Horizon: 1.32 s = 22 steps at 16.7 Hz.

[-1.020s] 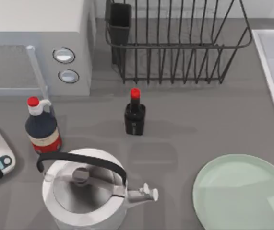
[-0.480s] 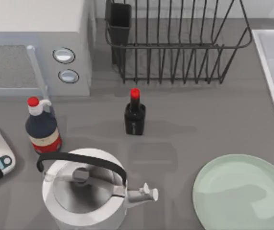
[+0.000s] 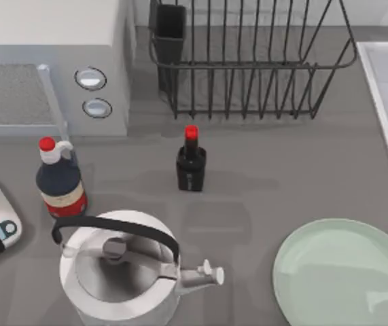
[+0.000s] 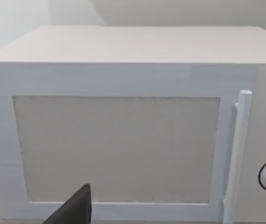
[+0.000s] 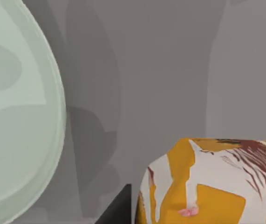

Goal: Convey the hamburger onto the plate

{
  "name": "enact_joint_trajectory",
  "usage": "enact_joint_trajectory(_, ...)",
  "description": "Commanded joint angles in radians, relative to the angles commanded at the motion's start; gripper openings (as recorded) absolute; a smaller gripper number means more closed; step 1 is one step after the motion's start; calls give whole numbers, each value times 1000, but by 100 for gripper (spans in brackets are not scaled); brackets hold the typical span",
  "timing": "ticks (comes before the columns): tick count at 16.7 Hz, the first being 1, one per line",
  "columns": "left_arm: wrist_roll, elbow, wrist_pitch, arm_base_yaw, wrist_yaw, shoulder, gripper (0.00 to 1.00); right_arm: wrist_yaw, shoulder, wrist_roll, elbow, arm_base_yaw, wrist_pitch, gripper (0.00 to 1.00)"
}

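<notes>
The hamburger (image 5: 212, 182), in a white wrapper with orange and brown patches, hangs close under the right wrist camera, above the grey tabletop. One dark finger (image 5: 117, 209) of my right gripper presses against its side, so the gripper is shut on it. The pale mint-green plate (image 5: 16, 107) lies just beside the hamburger in that view. In the top view the plate (image 3: 336, 272) sits at the front right of the table, with an arm's shadow on it. My left arm is parked facing the microwave, and one dark finger (image 4: 74, 207) shows.
A white kettle (image 3: 119, 272) with a black handle stands front left of centre. A dark bottle (image 3: 191, 161) and a red-capped sauce bottle (image 3: 59, 182) stand behind it. The microwave (image 3: 51, 61) is back left, the dish rack (image 3: 248, 58) back centre, and a white scale (image 3: 3, 224) far left.
The shadow on the plate has slid toward its front right. Nothing on the table has moved.
</notes>
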Motion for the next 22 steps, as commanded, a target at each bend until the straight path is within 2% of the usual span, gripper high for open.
enact_joint_trajectory(2,0,0,0,0,0,0,100,9,6,193,20,15,-19,0)
enact_joint_trajectory(5,0,0,0,0,0,0,100,24,26,563,49,48,-54,0)
enact_joint_trajectory(16,0,0,0,0,0,0,100,41,179,2209,94,248,-168,0)
enact_joint_trajectory(22,0,0,0,0,0,0,100,20,245,2894,90,400,-128,0)
